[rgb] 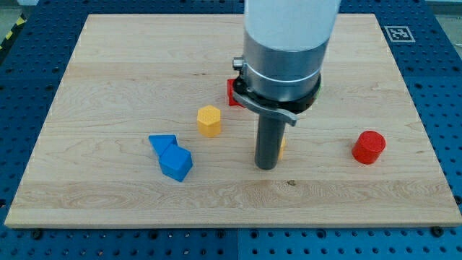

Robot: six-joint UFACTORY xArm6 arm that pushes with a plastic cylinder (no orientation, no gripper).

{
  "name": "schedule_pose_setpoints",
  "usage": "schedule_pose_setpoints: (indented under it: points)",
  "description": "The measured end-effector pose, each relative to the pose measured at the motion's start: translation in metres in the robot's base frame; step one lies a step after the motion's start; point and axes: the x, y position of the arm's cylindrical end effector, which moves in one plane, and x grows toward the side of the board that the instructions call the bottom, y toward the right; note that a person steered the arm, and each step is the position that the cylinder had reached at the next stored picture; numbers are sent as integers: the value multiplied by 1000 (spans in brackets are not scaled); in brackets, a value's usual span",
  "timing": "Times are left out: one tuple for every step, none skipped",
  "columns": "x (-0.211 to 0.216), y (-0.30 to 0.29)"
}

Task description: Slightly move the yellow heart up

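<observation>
The yellow heart shows only as a small yellow sliver just right of the dark rod; the rod hides most of it, so its shape cannot be made out. My tip rests on the board at the sliver's lower left, touching or almost touching it. A yellow hexagonal block stands to the tip's upper left.
A blue triangle and a blue cube sit together at the view's left. A red cylinder stands at the right. A red block is partly hidden behind the arm. The wooden board lies on a blue perforated table.
</observation>
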Motion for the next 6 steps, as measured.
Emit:
schedule_pose_setpoints:
  points:
    - [3, 33]
    - [1, 59]
    - [3, 49]
    - [-3, 16]
    - [-16, -5]
    - [-17, -18]
